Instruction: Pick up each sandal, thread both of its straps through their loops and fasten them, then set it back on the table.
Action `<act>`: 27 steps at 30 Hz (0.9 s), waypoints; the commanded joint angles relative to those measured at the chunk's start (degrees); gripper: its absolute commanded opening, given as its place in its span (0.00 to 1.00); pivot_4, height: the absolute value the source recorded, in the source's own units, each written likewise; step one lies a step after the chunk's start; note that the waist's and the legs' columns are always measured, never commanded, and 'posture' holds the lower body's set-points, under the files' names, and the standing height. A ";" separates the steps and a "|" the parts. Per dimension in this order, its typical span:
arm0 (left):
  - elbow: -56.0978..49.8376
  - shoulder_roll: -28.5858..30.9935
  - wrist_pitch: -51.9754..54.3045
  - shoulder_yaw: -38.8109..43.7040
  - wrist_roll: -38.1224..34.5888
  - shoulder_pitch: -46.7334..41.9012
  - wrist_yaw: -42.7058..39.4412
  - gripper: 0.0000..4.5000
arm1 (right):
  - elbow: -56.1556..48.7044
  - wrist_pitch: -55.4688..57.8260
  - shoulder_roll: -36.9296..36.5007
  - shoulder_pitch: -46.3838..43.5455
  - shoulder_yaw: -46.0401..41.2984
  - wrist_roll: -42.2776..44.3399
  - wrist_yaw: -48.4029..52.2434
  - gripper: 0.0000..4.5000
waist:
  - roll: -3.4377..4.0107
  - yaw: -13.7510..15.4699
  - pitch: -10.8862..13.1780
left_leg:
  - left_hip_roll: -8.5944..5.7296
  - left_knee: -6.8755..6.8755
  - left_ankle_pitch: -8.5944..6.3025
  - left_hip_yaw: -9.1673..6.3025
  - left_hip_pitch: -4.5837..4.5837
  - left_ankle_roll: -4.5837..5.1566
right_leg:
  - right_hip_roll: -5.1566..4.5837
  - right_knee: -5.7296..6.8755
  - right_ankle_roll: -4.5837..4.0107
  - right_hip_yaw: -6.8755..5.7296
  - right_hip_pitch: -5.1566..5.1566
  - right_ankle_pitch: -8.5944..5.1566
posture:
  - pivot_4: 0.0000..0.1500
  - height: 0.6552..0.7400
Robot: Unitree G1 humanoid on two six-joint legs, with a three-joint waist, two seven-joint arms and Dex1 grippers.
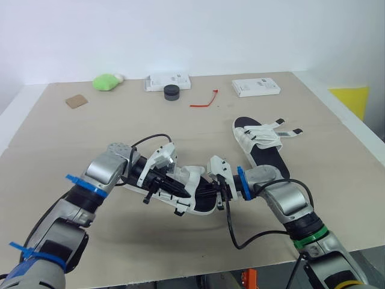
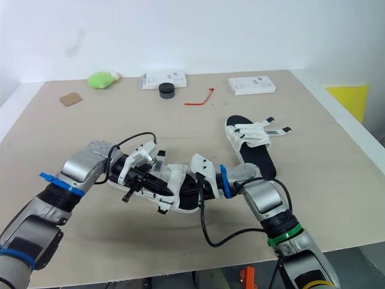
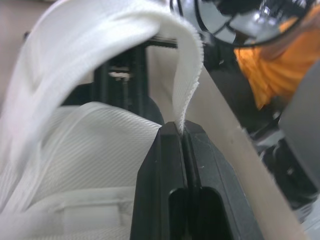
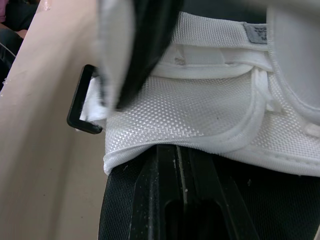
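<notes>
Left wrist view: the left gripper (image 3: 181, 131) is clamped tight on the tip of a white strap (image 3: 189, 75), which arches up from the sandal (image 1: 195, 195). That sandal sits between both grippers near the front middle of the table (image 1: 90, 138). The right gripper (image 4: 178, 150) has its fingers pressed together on the black sole, tips hidden under the white upper, just beside a black loop (image 4: 80, 107). The second sandal (image 1: 261, 141) lies farther back to the right, straps splayed.
</notes>
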 commanded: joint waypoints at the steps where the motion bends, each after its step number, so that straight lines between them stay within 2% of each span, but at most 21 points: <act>1: -1.91 3.11 -4.14 -3.03 2.07 3.64 -1.59 0.00 | 1.62 1.51 -0.40 1.48 1.51 -0.82 -0.18 0.00 | 0.00 0.00 0.00 | 0.00 0.00 0.00 0.00 0.00 0.00 | 0.00 0.00 0.00 -0.01 0.00 0.00 | 1.00 1.00; 10: -5.72 4.59 -9.47 -2.35 3.61 6.94 -1.11 0.00 | 1.72 1.45 -0.41 1.31 1.81 -0.57 -0.29 0.00 | 0.04 -0.03 -0.03 | 0.03 -0.01 -0.13 0.02 0.10 0.22 | 0.09 0.00 -0.06 0.05 0.04 -0.09 | 1.00 1.00; 12: -6.18 4.94 -7.05 -2.56 2.18 6.61 -1.38 0.13 | 1.89 1.38 -0.37 1.11 1.88 -0.55 -0.29 0.00 | 0.04 -0.03 -0.03 | 0.04 -0.01 -0.14 0.02 0.12 0.24 | 0.11 0.01 -0.07 0.05 0.05 -0.10 | 1.00 1.00; 14: -6.39 4.51 -5.39 -1.93 1.21 6.24 -0.31 0.29 | 1.95 1.31 -0.38 1.02 1.93 -0.54 -0.28 0.00 | 0.04 0.00 -0.03 | 0.04 -0.01 -0.14 0.02 0.13 0.25 | 0.13 0.01 -0.07 0.05 0.06 -0.10 | 1.00 1.00; 18: -7.04 3.34 -2.43 0.30 -0.21 5.63 0.84 0.73 | 2.22 1.14 -0.43 0.94 2.04 -0.60 -0.28 0.00 | 0.08 0.10 -0.03 | 0.03 0.02 -0.14 0.03 0.11 0.25 | 0.10 0.01 -0.05 0.06 0.10 -0.10 | 1.00 1.00; 19: -7.38 3.62 -1.45 0.87 -0.83 5.12 0.40 0.81 | 2.11 1.20 -0.50 1.07 2.03 -0.54 -0.27 0.00 | 0.07 0.12 -0.03 | 0.03 0.02 -0.14 0.02 0.11 0.24 | 0.10 0.01 -0.04 0.07 0.11 -0.09 | 1.00 1.00; 27: -10.85 7.57 6.60 7.30 -5.83 1.93 0.35 0.81 | 1.62 1.37 -0.60 1.54 2.03 -0.45 -0.40 0.00 | 0.06 0.12 0.00 | 0.03 0.07 -0.14 -0.01 0.04 0.24 | 0.13 0.04 -0.02 0.07 0.05 -0.07 | 1.00 1.00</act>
